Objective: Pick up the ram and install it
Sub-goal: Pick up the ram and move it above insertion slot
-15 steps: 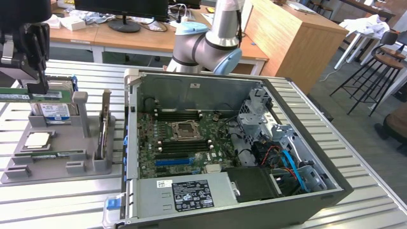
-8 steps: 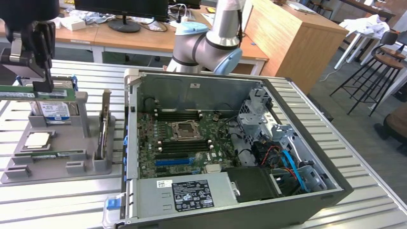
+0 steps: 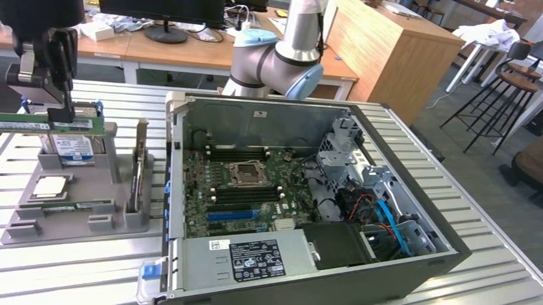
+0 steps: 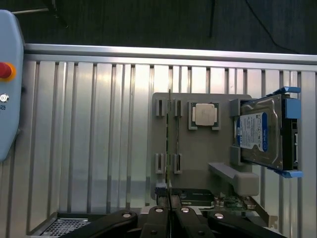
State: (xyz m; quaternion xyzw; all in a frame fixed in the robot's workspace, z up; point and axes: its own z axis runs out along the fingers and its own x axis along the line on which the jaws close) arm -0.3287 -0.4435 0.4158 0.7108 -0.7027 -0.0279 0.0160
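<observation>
One ram (image 3: 24, 124) is pinched between the nearly closed fingers (image 3: 61, 105) above the grey tray (image 3: 102, 190), its long axis apparently level, with the computer case (image 3: 254, 127) well apart toward the exterior view's right.

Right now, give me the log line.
claw: shut on ram | ram: held above gray holder tray | twin stick: in tray | install: not yet done

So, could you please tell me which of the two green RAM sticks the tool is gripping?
The ram clamped in the shut tool, above the hard drive; its twin lies apart, low in the grey tray.
</observation>
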